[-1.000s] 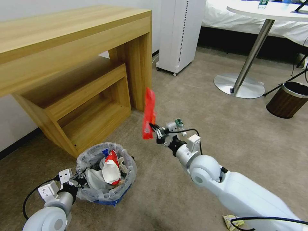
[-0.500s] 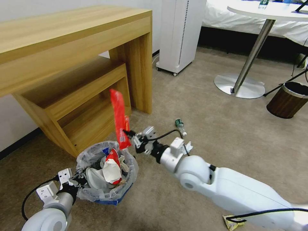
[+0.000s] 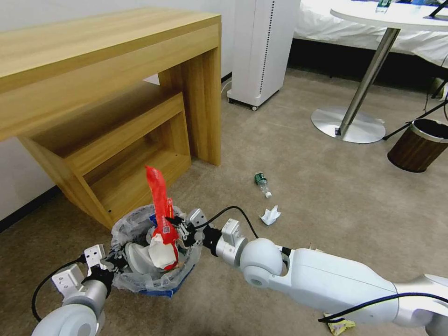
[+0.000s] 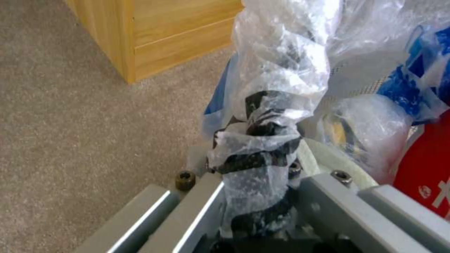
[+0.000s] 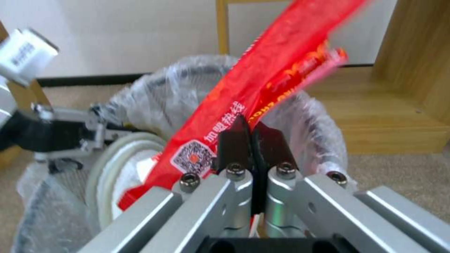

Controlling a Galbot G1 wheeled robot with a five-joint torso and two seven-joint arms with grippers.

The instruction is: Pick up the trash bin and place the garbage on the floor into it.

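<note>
**Red wrapper held over the blue bin**

The right gripper (image 3: 176, 223) sits above the near-right edge of the trash bin (image 3: 182, 273), its fingers pressed tight together on a long red wrapper (image 3: 158, 198). In the right wrist view the two dark fingertips (image 5: 233, 140) meet with no gap, pinching the wrapper (image 5: 262, 80) near its lower end. The wrapper stands nearly upright, leaning a little, with its lower end over the open mouth of the bin.

The bin is small, round and blue, lined with a crinkled clear bag (image 3: 140, 219) that hangs over the rim. It sits low in front of the robot, beside the corner of a wooden desk (image 3: 107, 51). Inside lie a white slipper (image 3: 135, 256) and a red-and-white packet (image 3: 163, 245).

The left gripper (image 3: 113, 262) is at the near-left rim of the bin. In the left wrist view its fingers (image 4: 262, 160) are wrapped in bunched plastic and closed on the rim of the bin (image 4: 218, 91).

On the carpet (image 3: 303, 186), well apart from the bin, lie a small bottle with a green label (image 3: 262, 183) and a piece of crumpled white paper (image 3: 270, 215). A yellow scrap (image 3: 339, 325) lies beneath the right arm. A brown wood-pattern bin (image 3: 418, 144) stands by the round table's base (image 3: 347, 123).
</note>
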